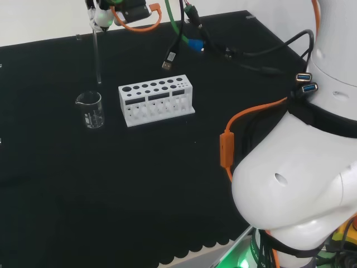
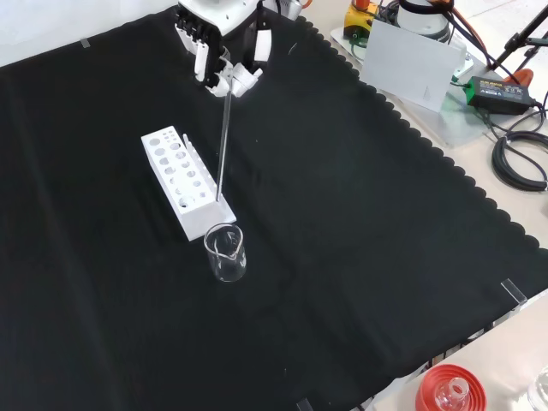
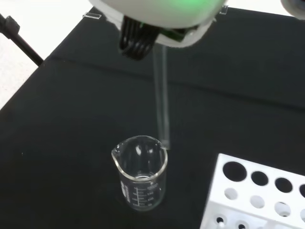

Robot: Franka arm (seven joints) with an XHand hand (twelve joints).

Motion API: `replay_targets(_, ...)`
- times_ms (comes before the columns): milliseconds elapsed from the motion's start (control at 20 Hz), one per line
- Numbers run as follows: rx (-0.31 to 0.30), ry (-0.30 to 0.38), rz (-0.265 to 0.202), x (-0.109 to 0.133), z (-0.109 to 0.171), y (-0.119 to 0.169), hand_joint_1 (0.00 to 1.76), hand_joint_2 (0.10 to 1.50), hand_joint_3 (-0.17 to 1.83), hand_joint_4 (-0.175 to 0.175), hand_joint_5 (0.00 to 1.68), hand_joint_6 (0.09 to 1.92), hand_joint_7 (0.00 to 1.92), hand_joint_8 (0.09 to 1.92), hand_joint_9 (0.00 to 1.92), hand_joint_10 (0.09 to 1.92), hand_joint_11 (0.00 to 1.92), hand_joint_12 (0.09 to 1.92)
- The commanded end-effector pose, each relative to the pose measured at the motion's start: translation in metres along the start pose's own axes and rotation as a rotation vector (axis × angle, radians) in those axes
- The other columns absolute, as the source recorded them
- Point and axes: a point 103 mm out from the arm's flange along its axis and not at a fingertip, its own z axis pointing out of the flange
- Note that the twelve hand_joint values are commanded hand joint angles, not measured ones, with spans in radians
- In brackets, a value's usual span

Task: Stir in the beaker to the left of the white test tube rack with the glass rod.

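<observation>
A clear glass beaker (image 1: 91,109) stands on the black cloth just left of the white test tube rack (image 1: 156,102) in the head view. In the front view the beaker (image 2: 226,253) sits nearer the camera than the rack (image 2: 182,179). The hand (image 2: 221,51) is high above the cloth, shut on the top of a glass rod (image 2: 223,141) that hangs almost straight down. The hand (image 1: 104,17) shows at the head view's top edge, the rod (image 1: 97,56) below it. The rod's lower tip (image 3: 164,139) hangs above the beaker (image 3: 141,174), by its rim and outside it.
Orange, green and black cables (image 1: 184,39) hang near the hand. The arm's white links (image 1: 301,178) stand at the head view's right. A red ribbed stand with a flask (image 2: 449,391) sits off the cloth's near corner in the front view.
</observation>
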Motion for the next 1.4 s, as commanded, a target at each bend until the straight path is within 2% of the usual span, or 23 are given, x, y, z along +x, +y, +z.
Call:
replay_targets(50, 0.007, 0.017, -0.044, 0.032, 0.004, 0.012, 1.19, 0.63, 0.84, -0.175, 1.14, 0.98, 1.61, 0.56, 1.92, 0.09, 1.70, 0.45)
replay_targets(450, 0.033, 0.013, -0.062, 0.044, 0.021, 0.024, 1.19, 0.63, 0.84, -0.175, 1.14, 0.98, 1.61, 0.56, 1.92, 0.09, 1.70, 0.45)
replay_targets(800, 0.053, 0.019, -0.047, 0.038, 0.030, 0.029, 1.19, 0.63, 0.84, -0.175, 1.14, 0.98, 1.62, 0.56, 1.92, 0.09, 1.70, 0.45)
replay_targets(1400, 0.100, 0.024, -0.044, 0.029, 0.072, 0.045, 1.19, 0.63, 0.84, -0.175, 1.14, 0.98, 1.62, 0.55, 1.92, 0.09, 1.70, 0.45)
